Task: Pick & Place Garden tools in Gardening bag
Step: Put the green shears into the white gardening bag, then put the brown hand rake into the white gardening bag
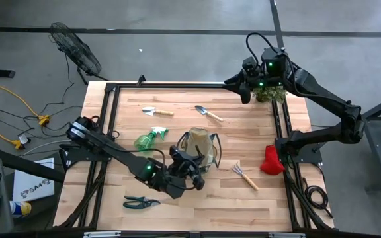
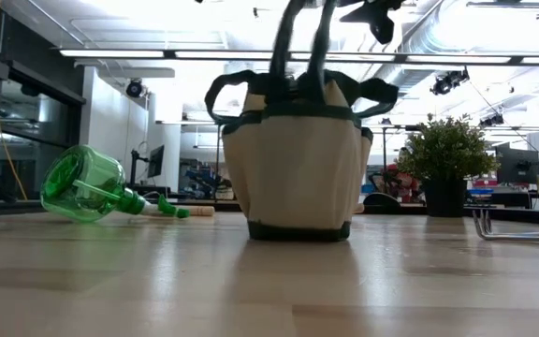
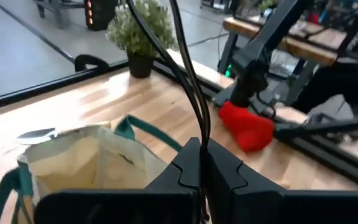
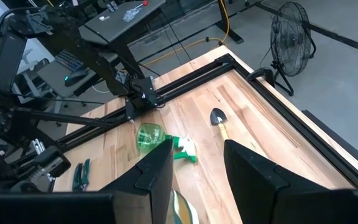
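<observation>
The beige gardening bag (image 1: pixel 200 149) stands upright on its base mid-table; it also shows in the low view (image 2: pixel 298 159). My left gripper (image 1: pixel 189 173) is at the bag's near side, shut. My right gripper (image 4: pixel 197 174) is open and empty, high over the far right corner (image 1: pixel 242 83). Flat on the table lie two trowels (image 1: pixel 157 111) (image 1: pixel 208 114), the green spray bottle (image 1: pixel 151 137), the hand rake (image 1: pixel 245 175), the red glove (image 1: pixel 271 160) and black pruners (image 1: pixel 141 201). My left gripper has its two fingers shut. Two thin dark cables (image 3: pixel 199 127) run past the fingertips, above the bag's open top (image 3: pixel 86 152).
A potted plant (image 1: pixel 270 94) stands at the far right corner, just under my right arm. Black frame rails (image 1: pixel 111 119) run along the table's left, right and far sides. A fan (image 1: pixel 75 46) stands on the floor beyond the far left corner.
</observation>
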You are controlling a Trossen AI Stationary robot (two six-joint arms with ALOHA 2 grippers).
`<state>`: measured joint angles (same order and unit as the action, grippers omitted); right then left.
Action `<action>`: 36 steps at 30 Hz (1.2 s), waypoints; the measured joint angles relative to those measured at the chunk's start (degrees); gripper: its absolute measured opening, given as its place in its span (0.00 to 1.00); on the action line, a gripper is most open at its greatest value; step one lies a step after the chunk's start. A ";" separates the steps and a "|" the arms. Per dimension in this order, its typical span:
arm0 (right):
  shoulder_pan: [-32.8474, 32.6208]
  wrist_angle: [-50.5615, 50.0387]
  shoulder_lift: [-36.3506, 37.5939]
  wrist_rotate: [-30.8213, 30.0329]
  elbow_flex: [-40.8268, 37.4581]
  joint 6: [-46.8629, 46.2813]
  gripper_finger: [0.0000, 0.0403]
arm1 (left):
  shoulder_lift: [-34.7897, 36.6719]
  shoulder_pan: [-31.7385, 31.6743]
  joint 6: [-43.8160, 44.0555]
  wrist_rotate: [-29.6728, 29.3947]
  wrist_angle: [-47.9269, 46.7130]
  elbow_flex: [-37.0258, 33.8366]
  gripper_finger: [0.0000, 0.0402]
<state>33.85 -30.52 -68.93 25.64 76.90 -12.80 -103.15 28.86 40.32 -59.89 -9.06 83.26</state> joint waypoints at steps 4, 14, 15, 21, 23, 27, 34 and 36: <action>0.00 -0.81 0.00 0.01 0.00 0.00 0.33 | 0.04 0.00 0.42 3.09 -0.05 0.00 0.00; 0.00 -2.36 0.00 0.01 0.00 0.61 0.33 | 0.04 0.02 0.43 5.05 -0.15 0.00 0.08; 0.00 -2.34 0.00 0.01 0.00 0.61 0.33 | 0.15 0.02 0.42 4.94 -0.22 0.00 0.11; 0.00 -2.40 0.00 0.24 0.00 0.61 0.33 | 1.91 0.02 0.39 1.93 -0.96 0.01 0.31; 0.00 -2.64 0.00 0.39 0.00 0.61 0.33 | 3.27 0.02 0.00 2.22 -2.40 0.08 0.37; 0.00 -4.54 0.00 0.49 0.00 0.75 0.33 | 5.26 0.02 -1.09 3.45 -4.97 0.07 0.42; 0.00 -13.68 0.00 0.47 -0.02 4.47 0.33 | 7.93 0.02 1.26 4.80 -9.75 0.11 0.43; -0.14 -16.37 0.00 0.47 -0.02 5.23 0.33 | 8.79 0.02 2.79 4.39 -13.02 -0.02 0.43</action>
<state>33.70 -46.89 -68.93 26.11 76.88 -7.57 -94.36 28.88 43.10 -55.50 -22.08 83.24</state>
